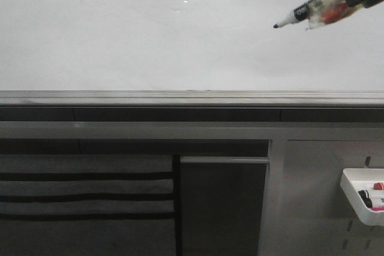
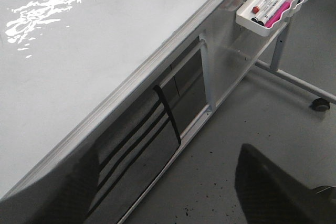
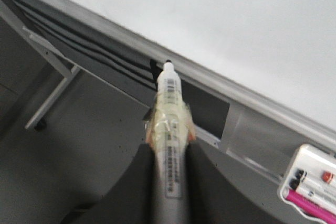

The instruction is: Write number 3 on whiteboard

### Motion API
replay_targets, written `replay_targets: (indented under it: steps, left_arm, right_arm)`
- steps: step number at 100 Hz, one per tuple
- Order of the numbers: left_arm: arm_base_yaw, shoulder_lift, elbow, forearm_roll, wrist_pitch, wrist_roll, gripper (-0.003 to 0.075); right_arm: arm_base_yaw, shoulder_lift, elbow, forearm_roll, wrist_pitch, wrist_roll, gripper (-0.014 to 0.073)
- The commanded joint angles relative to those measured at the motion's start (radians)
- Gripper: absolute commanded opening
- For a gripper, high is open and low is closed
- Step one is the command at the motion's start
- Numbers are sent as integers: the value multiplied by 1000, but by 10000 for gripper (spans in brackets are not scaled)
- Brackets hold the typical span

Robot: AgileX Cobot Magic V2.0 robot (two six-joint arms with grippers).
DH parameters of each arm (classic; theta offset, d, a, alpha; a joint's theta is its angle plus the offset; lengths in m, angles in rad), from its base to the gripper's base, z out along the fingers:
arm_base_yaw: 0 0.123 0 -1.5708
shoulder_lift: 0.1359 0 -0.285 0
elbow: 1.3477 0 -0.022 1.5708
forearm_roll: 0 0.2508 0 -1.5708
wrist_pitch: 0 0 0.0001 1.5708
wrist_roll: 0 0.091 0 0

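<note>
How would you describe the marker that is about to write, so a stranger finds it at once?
Start from the big glossy whiteboard. At its upper right, the right pincer holds a marker, black tip bared, pointing left. Unlike the capped markers lying in the white tray below, it is uncapped and taped in place.

My front camera faces the whiteboard (image 1: 120, 34) squarely and close, my left wrist camera looks down along its rail (image 2: 157, 64) to the floor, my right wrist camera sights past my jaws along the marker (image 3: 170, 111), all sharing the pen tray (image 1: 363, 199).
</note>
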Motion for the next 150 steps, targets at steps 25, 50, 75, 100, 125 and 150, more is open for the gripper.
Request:
replay_targets:
  steps: [25, 50, 75, 100, 125, 150]
  left_arm:
    - [5, 1, -25, -32, -65, -14, 502]
    - [5, 1, -25, -32, -65, -14, 502]
    - [5, 1, -25, -32, -65, -14, 502]
    - [5, 1, -25, -32, -65, -14, 502]
    - [5, 1, -25, -32, -65, -14, 502]
    - [5, 1, -25, -32, -65, -14, 502]
  right_arm:
    - [-5, 138, -242, 85, 53, 2, -39]
    - [-5, 337, -448, 63, 144, -4, -39]
    - [-5, 439, -456, 60, 20, -4, -39]
    - [-29, 465, -456, -35, -42, 15, -39]
    - [-65, 448, -413, -41, 65, 35, -39]
    - [-22, 499, -409, -21, -65, 35, -39]
